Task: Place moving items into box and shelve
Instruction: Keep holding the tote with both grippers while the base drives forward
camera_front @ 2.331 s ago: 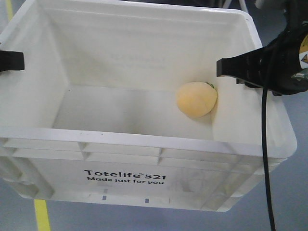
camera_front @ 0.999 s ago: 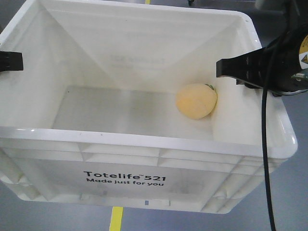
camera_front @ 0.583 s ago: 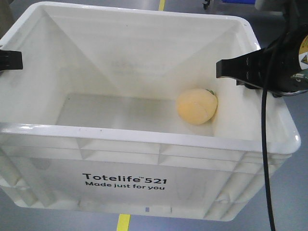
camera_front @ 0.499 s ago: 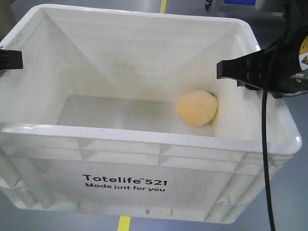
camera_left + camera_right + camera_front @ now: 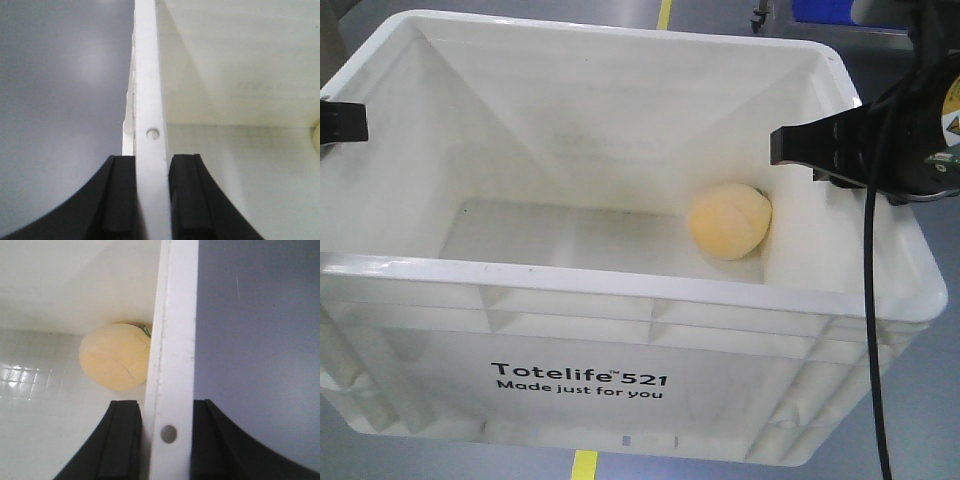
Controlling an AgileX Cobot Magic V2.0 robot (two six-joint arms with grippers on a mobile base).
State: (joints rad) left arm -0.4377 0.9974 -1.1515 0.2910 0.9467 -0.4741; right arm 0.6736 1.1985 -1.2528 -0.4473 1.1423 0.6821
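We are carrying the Totelife tote (image 5: 620, 283) across the floor. Over the last couple of seconds the yellow floor line (image 5: 585, 463) has been sliding from the lower left to the lower centre of the front view. A blue bin (image 5: 825, 8) is now coming into the upper right corner, while the tote is keeping its place in the frame. From this we are judging that loading is over and the carry toward shelving is under way. The fingers of our left gripper (image 5: 152, 167) are pinching the tote's left wall, one inside and one outside, and our right gripper (image 5: 167, 412) is pinching the right wall likewise. The peach-like item (image 5: 728, 222) is lying on the tote's bottom at centre right, touching the right wall and barely shifting, with its green stem end pointing toward the upper right. No second item is showing. The tote is riding open side up, its long axis running left to right and its printed face turning toward the lower edge.
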